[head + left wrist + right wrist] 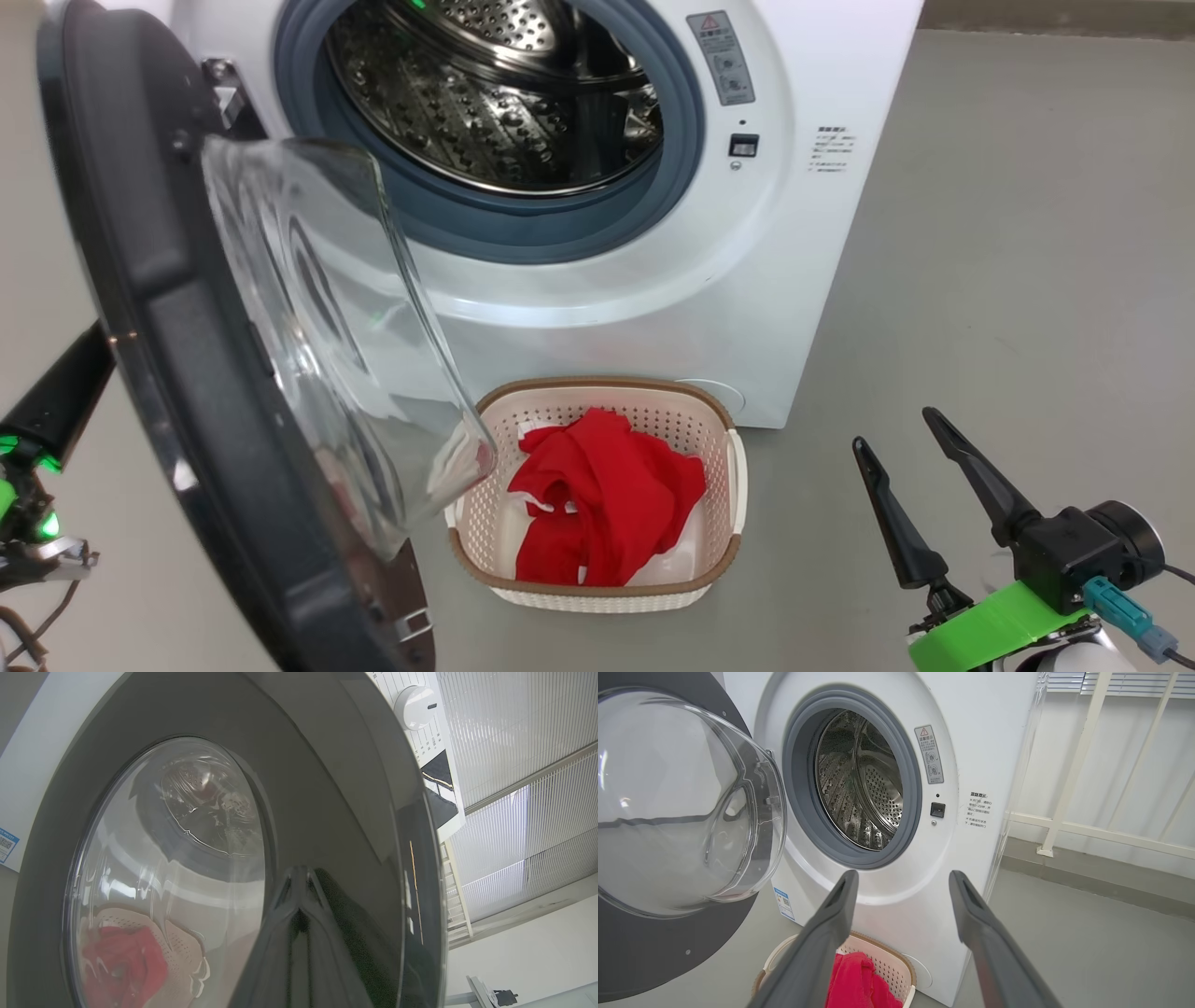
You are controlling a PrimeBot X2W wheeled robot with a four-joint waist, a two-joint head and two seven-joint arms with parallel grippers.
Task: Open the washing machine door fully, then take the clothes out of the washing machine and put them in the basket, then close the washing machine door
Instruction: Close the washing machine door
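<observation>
Left fingers [280,952] closed, apparently touching door rim [336,788]; right gripper [893,427] unobstructed.

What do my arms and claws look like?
The right claw has two long, tapered dark grey fingers on a black body, with a bright green bracket and a teal cable plug. The left claw has matching dark fingers; its black arm carries green lights.

Floor: smooth matt grey poured floor [1027,280], from twelve to five o'clock of the head view, evenly lit, meeting the wall at a low darker grey skirting strip [1087,877]. Wall: plain white painted wall [1125,765] at two o'clock of the right wrist view, fronted by a cream tubular metal rail frame [1073,779]. Glazing: ribbed translucent white panels [528,742], daylit, from one to three o'clock of the left wrist view.
</observation>
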